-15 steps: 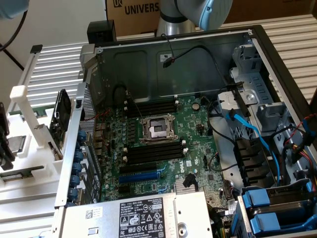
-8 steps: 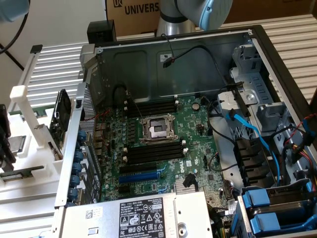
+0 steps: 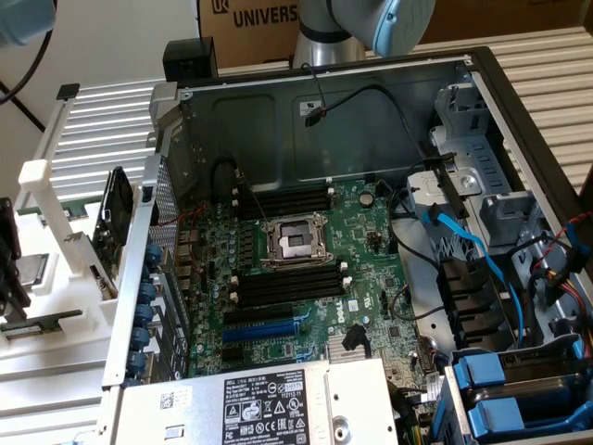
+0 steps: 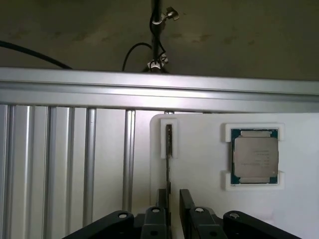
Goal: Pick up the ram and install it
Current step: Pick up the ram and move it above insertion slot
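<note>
While the end effector [image 4: 174, 195] hangs at the white holder plate [image 4: 204, 199], we see its two black fingers [image 4: 185, 200] standing apart, one on either side of a ram [image 4: 169, 142]. A gap shows between the stick and one finger, so nothing is clamped. We count two rams. The one between the fingers stands on its thin edge in a narrow slot of the plate and shows us only that edge. Its long axis runs straight away from the end effector toward the aluminium rail [image 4: 159, 92] at the plate's far side.

One square silver processor chip [image 4: 255, 157] lies flat on the same plate. It sits beside this ram but apart from it, held between two white brackets. Next to the plate we see the slatted aluminium worktop [image 4: 50, 164].

In the exterior view the robot arm [image 3: 366, 23] rises behind an open computer case [image 3: 269, 130]. One motherboard [image 3: 371, 278] lies in the case. On it we count one processor socket [image 3: 295, 243] and two banks of black memory slots. One bank [image 3: 283, 202] is on the far side of the socket and one [image 3: 278, 284] on the near side. Their long axes run from the exterior view's left to its right.
</note>
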### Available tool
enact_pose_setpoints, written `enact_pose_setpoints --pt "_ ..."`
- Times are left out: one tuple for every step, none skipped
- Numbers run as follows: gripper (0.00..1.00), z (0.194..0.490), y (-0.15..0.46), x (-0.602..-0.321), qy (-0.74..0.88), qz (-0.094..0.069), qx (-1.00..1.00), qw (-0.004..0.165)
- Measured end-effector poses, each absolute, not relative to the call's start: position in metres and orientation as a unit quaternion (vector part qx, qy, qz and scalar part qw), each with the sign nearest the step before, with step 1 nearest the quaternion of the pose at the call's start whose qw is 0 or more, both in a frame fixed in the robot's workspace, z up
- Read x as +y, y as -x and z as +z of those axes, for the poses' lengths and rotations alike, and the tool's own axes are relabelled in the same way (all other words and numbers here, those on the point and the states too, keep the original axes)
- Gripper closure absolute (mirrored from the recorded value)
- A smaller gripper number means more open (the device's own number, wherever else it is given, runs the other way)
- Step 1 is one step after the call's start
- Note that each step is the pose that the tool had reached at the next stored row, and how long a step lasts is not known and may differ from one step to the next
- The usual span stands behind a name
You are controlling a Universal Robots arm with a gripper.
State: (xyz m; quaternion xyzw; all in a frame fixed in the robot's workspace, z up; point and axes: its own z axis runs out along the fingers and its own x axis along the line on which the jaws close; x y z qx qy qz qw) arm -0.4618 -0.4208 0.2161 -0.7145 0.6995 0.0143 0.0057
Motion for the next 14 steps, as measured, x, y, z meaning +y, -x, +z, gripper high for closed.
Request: enact_pose_setpoints --pt "0.76 0.2161 0.4618 -0.4208 0.714 0.014 0.699 0.006" --pt "0.76 0.2160 0.4618 -0.4208 0.714 0.014 0.700 0.006" --pt "0.76 0.2159 0.4618 -0.4208 0.714 0.014 0.699 0.006" --pt "0.76 0.2158 0.4618 -0.4207 0.714 0.014 0.699 0.006" --pt "0.76 0.2156 0.4618 -0.4208 0.714 0.014 0.700 0.006" --pt "0.76 0.2153 0.4618 -0.4207 0.714 0.014 0.699 0.006" --pt "0.76 0.2150 0.4617 -0.4208 0.714 0.014 0.699 0.006" --pt "0.76 0.2147 0.4618 -0.4208 0.714 0.014 0.699 0.006" --pt "0.76 0.2143 0.4618 -0.4208 0.714 0.014 0.700 0.006" --pt "0.76 0.2139 0.4618 -0.4210 0.714 0.014 0.700 0.006" --pt "0.76 0.2134 0.4618 -0.4210 0.714 0.014 0.700 0.006" --pt "0.76 0.2128 0.4618 -0.4211 0.714 0.014 0.700 0.006" --pt "0.76 0.2122 0.4618 -0.4211 0.714 0.014 0.700 0.006" --pt "0.76 0.2115 0.4617 -0.4211 0.714 0.014 0.700 0.006"
